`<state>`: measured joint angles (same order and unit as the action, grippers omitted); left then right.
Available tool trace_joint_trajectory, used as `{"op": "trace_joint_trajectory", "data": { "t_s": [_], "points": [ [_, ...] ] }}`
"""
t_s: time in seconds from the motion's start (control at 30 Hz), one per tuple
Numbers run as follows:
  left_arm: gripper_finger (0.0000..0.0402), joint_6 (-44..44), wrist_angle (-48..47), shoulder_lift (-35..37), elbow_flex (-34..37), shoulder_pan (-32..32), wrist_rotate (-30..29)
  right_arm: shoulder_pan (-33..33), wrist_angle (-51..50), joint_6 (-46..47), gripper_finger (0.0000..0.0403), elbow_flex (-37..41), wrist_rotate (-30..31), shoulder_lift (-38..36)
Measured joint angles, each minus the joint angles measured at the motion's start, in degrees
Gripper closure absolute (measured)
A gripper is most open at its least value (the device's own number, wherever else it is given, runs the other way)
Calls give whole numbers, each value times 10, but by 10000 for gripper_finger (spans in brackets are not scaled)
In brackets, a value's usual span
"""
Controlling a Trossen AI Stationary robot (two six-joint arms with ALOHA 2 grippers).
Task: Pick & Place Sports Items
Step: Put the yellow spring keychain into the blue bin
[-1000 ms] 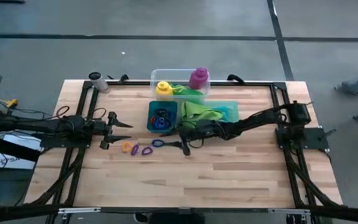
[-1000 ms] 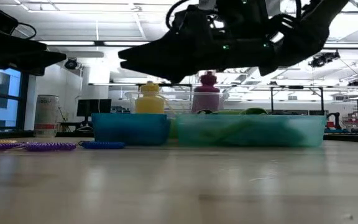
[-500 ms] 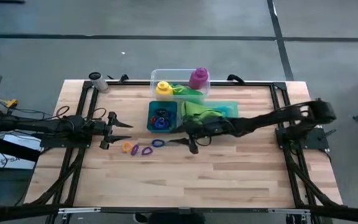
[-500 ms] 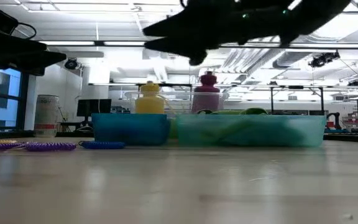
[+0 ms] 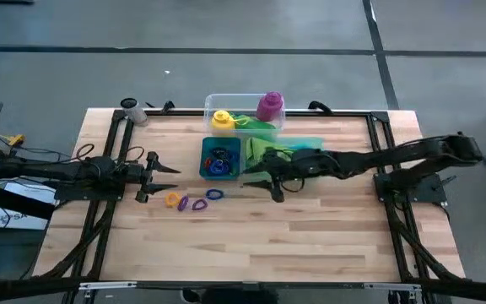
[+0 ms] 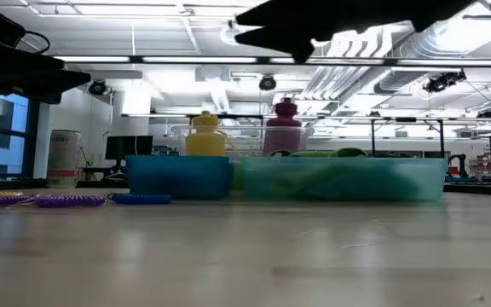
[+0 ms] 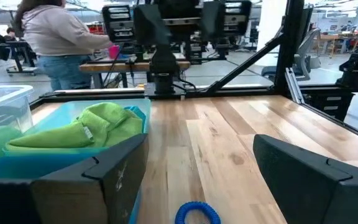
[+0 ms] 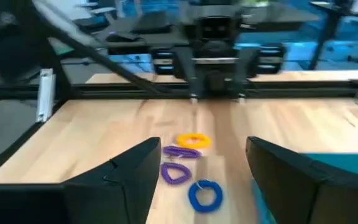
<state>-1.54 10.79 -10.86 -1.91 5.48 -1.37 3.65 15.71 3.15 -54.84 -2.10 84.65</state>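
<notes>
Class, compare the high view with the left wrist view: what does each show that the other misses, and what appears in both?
Only the high view shows the yellow bottle, the purple bottle, and the orange ring.

Only the left wrist view shows a person standing beyond the table.

Both show the lime-green cloth in the teal tray and a blue ring on the table.

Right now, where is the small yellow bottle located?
In the high view, the small yellow bottle stands at the table's far edge, in the left end of the clear plastic tub, with the purple bottle to its right.
</notes>
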Motion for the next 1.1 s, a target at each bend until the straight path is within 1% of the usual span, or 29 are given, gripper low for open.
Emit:
{"op": "trace_joint_trajectory", "data": {
  "t_s": [0.1,0.27,0.37,0.47,0.6,0.7,0.97,1.1],
  "points": [
    [165,0,0,0,0,0,0,0,18,18,214,37,27,-27],
    [165,0,0,0,0,0,0,0,158,10,214,153,68,-73],
    [165,0,0,0,0,0,0,-1,249,-10,214,224,70,-98],
    [165,0,0,0,0,0,0,-1,310,-25,214,285,51,-121],
    [165,0,0,0,0,0,0,-1,337,-29,214,347,18,-163],
    [165,0,0,0,0,0,0,-1,342,-18,214,387,5,-202],
    [165,0,0,0,0,0,0,-1,342,-11,214,488,3,-306],
    [165,0,0,0,0,0,0,-1,342,16,214,529,3,-351]
  ]
}}
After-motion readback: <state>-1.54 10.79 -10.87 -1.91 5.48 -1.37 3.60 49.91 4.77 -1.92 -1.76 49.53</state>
